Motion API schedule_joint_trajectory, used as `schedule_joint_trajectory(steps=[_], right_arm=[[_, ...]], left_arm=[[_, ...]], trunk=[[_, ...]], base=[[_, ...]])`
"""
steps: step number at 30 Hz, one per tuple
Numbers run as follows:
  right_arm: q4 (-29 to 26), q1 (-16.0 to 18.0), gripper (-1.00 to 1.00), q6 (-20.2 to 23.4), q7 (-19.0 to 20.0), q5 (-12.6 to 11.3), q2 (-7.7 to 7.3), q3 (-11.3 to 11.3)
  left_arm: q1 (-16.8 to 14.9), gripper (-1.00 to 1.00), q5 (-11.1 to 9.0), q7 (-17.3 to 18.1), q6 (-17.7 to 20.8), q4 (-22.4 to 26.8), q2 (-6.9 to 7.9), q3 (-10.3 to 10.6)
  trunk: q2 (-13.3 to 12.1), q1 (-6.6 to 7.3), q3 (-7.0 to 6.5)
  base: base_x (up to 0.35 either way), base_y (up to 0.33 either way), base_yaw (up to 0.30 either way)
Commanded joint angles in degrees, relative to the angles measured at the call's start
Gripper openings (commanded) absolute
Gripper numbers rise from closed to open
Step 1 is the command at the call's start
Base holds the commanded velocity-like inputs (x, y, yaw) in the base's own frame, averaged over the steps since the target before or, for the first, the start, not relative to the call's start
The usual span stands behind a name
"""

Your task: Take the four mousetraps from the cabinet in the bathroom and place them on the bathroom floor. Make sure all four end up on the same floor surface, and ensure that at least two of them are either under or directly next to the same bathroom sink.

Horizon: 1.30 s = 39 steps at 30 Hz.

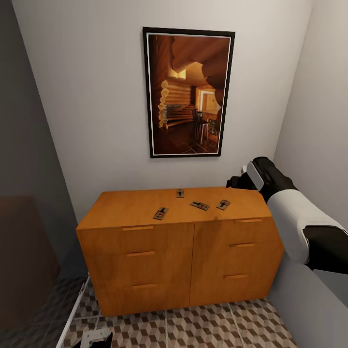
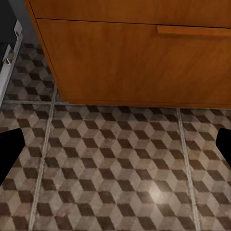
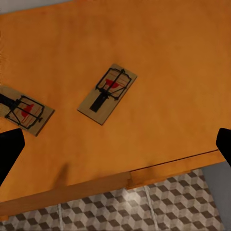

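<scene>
Several mousetraps lie flat on top of the orange-brown cabinet (image 1: 125, 205): one toward the front (image 1: 161, 213), one near the wall (image 1: 180, 193), and two to the right (image 1: 199, 205) (image 1: 223, 204). My right gripper (image 1: 235, 182) hovers above the cabinet's right end, apart from the traps. In the right wrist view it (image 3: 115, 149) is open, looking down on one mousetrap (image 3: 108, 93), with another (image 3: 24, 110) beside it. My left gripper (image 1: 95, 339) hangs low in front of the cabinet. It (image 2: 115, 147) is open and holds nothing, over the cube-patterned bathroom floor (image 2: 115, 183).
A framed picture (image 1: 188, 92) hangs on the wall behind the cabinet. Walls close in on both sides, and a dark brown panel (image 1: 24, 261) stands at the left. A white rail (image 1: 72, 314) runs along the floor there. Cabinet drawer fronts with wooden handles (image 2: 192, 31) face me.
</scene>
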<state>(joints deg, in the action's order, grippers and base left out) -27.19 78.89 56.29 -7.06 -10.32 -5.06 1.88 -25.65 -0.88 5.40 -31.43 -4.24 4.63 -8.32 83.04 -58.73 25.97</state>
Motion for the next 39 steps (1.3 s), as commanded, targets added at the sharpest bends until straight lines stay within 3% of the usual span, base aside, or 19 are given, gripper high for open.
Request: schedule_joint_trajectory(steps=[1,39], right_arm=[[-0.05,0.04,1.0,0.18,-0.5,-0.63,-0.04,0.21],[-0.24,0.04,1.0,0.05,-0.5,-0.57,0.04,0.32]], left_arm=[[-0.1,1.0,-0.11,0.49,-0.3,-0.25,0.03,-0.47],[-0.1,1.0,-0.09,0.62,-0.41,-0.25,0.06,-0.47]], trunk=[[0.04,0.0,0.09],[0.04,0.0,3.12]], base=[[0.0,0.0,0.0],[0.0,0.0,0.0]])
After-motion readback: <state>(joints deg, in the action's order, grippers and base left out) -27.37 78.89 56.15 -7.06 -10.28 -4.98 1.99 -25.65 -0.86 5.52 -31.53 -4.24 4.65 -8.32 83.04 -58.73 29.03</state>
